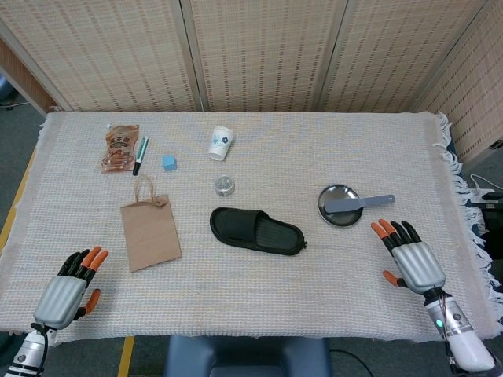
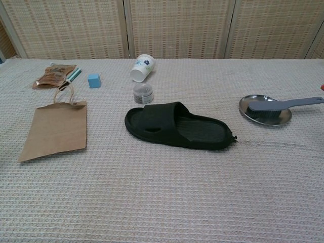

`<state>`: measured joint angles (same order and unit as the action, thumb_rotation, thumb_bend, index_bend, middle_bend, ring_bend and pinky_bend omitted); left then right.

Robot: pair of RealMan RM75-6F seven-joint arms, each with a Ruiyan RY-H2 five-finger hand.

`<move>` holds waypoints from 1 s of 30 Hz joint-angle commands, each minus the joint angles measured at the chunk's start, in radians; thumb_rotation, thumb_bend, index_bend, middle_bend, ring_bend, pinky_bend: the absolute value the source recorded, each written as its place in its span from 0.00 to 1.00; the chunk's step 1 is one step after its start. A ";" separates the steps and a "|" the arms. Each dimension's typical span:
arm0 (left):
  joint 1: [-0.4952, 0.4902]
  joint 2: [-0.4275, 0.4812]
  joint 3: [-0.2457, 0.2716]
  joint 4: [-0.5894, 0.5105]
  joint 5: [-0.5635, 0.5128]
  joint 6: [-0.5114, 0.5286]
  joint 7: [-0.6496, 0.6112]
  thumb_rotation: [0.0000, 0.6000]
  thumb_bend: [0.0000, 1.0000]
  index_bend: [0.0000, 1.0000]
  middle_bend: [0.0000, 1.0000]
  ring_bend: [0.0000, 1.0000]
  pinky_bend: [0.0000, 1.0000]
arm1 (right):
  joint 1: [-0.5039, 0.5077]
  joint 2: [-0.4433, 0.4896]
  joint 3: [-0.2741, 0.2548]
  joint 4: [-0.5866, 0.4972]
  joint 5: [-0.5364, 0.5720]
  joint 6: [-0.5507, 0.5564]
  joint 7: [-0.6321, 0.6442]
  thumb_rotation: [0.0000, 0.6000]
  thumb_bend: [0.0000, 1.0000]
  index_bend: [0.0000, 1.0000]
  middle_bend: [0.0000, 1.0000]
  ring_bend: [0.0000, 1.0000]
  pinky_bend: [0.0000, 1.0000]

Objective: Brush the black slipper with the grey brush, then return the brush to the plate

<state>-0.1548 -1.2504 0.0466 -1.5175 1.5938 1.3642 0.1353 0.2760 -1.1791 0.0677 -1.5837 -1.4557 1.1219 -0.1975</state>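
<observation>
The black slipper lies flat at the table's middle. To its right the grey brush rests on the round metal plate, its handle pointing right past the rim. My right hand hovers open, fingers spread, just below and right of the plate, holding nothing. My left hand stays open near the front left edge, far from the slipper. Only an orange fingertip of the right hand shows at the right border of the chest view.
A brown paper bag lies left of the slipper. Behind it sit a small clear plastic jar, a tipped paper cup, a blue cube, a pen and a snack packet. A fringed cloth edge runs along the right.
</observation>
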 commanded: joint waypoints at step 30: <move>-0.021 -0.007 -0.047 0.052 -0.107 -0.038 -0.015 1.00 0.51 0.00 0.00 0.00 0.09 | 0.354 -0.476 0.177 0.594 0.328 -0.264 -0.119 1.00 0.18 0.28 0.15 0.07 0.19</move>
<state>-0.1761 -1.2571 0.0000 -1.4658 1.4872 1.3259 0.1202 0.6255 -1.6463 0.2457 -1.0000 -1.1327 0.8606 -0.3195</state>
